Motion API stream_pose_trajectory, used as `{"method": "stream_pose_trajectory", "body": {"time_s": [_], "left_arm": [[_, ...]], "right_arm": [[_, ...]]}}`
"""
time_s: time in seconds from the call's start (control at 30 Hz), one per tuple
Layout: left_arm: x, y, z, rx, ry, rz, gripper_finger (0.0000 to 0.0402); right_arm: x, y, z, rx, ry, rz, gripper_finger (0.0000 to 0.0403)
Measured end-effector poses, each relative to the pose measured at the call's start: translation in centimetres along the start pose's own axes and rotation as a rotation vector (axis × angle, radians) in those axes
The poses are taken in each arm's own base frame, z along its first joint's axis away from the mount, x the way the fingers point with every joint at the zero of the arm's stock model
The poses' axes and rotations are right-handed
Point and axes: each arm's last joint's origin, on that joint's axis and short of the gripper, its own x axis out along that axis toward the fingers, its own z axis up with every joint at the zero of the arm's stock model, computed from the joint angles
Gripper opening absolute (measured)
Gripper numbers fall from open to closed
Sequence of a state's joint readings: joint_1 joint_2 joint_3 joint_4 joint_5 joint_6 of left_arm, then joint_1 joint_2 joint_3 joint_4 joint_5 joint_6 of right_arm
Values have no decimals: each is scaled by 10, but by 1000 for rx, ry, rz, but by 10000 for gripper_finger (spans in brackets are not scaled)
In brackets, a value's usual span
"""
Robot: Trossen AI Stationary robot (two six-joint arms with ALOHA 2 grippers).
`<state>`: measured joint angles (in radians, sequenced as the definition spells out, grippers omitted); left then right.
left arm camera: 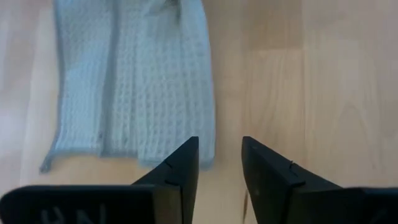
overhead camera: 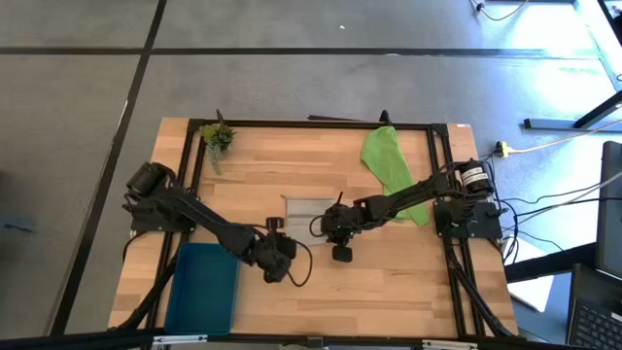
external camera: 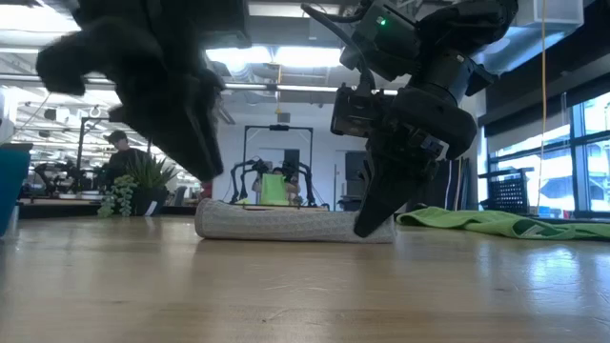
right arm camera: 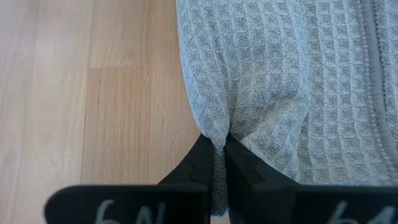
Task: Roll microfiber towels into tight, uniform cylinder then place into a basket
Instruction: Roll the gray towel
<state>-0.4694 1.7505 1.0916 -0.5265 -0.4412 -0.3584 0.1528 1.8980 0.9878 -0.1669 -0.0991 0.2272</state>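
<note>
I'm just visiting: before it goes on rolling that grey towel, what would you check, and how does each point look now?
1. Right end effector pinches the grey towel edge: ok.
2. Left end effector has a grip too: not ok; fingers apart, empty, just off the towel.
3. Towel rolled into a tight cylinder: not ok; only loosely folded.
4. Basket ready by the left arm: ok.
5. Green towel clear of the grey one: ok.
</note>
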Motion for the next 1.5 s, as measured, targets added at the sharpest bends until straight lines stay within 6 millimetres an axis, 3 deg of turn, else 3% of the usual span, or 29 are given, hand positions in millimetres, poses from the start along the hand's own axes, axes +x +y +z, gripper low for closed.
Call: {"method": "stream_pose_trajectory", "body": {"time_s": [0.3, 0.6, 1.03, 1.13, 1.27, 1.5], "left_arm": [[25, -5, -6, 103, 43, 79, 111], [31, 4, -4, 3, 49, 102, 110], [60, -6, -16, 41, 128, 131, 107], [60, -6, -16, 41, 133, 122, 81], [60, -5, -17, 44, 147, 110, 16], [50, -2, -14, 58, 164, 69, 3]], "right_arm": [[0, 0, 0, 0, -2, 0, 18], [0, 0, 0, 0, -2, 0, 18], [0, 0, 0, 0, -3, 0, 18], [0, 0, 0, 0, -3, 0, 18], [0, 0, 0, 0, -3, 0, 18], [0, 0, 0, 3, -3, 0, 18]]}}
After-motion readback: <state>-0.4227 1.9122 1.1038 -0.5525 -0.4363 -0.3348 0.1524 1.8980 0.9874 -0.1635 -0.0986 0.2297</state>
